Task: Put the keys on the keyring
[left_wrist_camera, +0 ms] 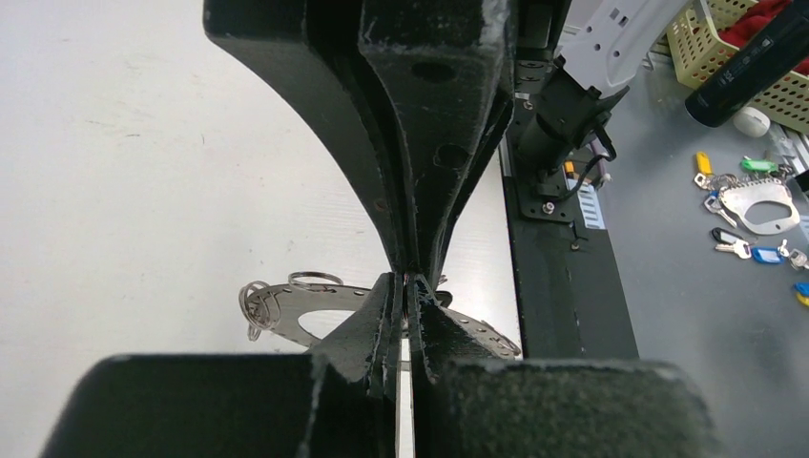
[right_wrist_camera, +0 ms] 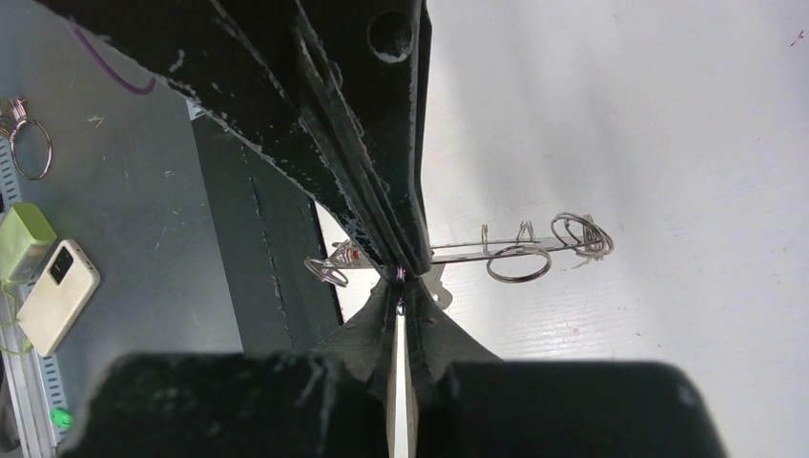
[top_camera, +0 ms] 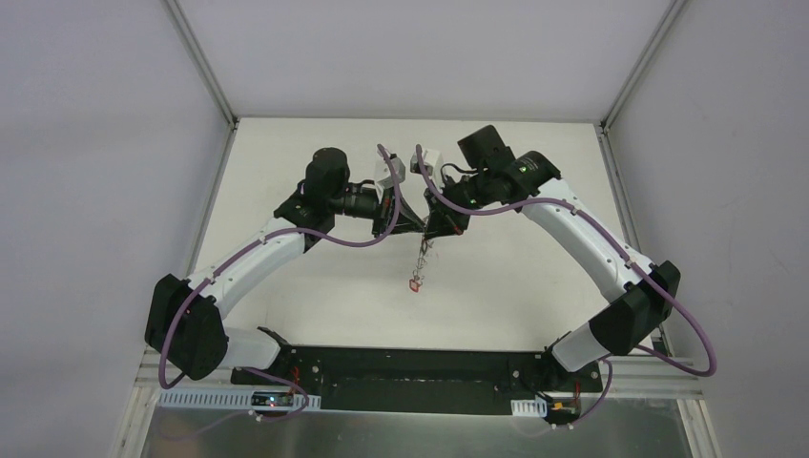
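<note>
The keyring is a flat grey plate rimmed with wire loops, held in the air over the white table where both grippers meet. In the right wrist view the keyring shows edge-on, with a red key head at its near end. From above, the keyring hangs down with the red key lowest. My left gripper is shut on the plate's edge. My right gripper is shut just under the plate, with a small silver key sticking out beside its tips. A black-headed key is visible on the grey bench.
The black base rail runs along the table's near edge. Beyond it, the grey bench holds a second ring plate, loose tagged keys, a basket, a phone and a wire ring.
</note>
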`<state>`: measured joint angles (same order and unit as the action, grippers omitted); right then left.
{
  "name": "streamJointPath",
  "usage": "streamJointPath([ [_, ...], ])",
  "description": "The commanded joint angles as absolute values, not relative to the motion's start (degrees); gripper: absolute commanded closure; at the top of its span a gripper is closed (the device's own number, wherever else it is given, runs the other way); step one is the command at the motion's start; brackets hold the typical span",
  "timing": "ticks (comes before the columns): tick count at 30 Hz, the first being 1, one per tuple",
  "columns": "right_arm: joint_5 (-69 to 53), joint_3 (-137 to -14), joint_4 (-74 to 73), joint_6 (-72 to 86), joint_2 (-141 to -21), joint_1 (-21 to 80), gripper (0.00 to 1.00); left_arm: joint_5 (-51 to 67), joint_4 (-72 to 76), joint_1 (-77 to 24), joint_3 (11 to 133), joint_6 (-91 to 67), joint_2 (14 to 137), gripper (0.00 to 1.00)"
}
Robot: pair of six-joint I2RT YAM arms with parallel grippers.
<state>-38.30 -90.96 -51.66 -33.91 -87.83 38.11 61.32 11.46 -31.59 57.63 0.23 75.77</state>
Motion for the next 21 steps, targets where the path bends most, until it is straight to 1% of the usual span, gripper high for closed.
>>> streamJointPath([
  [1, -40.4, -91.5, -49.8, -33.4, -86.9, 38.4, 1.00, 62.6, 12.7, -32.3, 58.4, 0.3, 75.8, 1.00],
  [6, -39.7, -90.5, -49.0, -33.2, -86.3, 38.0, 1.00, 62.4, 10.7, -32.3, 58.5, 1.0, 74.4, 1.00],
  [8, -39.7, -89.8, -48.6, -33.0, -85.9, 37.6, 0.97, 62.0, 10.1, -32.3, 58.2, 1.3, 73.6, 1.00],
  [10, -40.5, -89.4, -48.5, -33.0, -85.6, 37.2, 0.93, 61.8, 9.8, -32.2, 58.4, 1.2, 72.8, 1.00],
  [14, -42.2, -87.3, -47.8, -33.6, -84.3, 35.8, 0.80, 62.0, 10.0, -31.8, 58.7, 0.2, 71.9, 1.00],
  [19, -46.9, -82.9, -44.9, -34.8, -81.7, 33.3, 0.70, 62.7, 11.7, -31.5, 58.3, -3.5, 71.0, 1.00],
  [21, -49.0, -81.5, -43.4, -34.5, -80.7, 32.3, 0.67, 62.8, 11.8, -31.5, 58.3, -4.0, 70.8, 1.00],
])
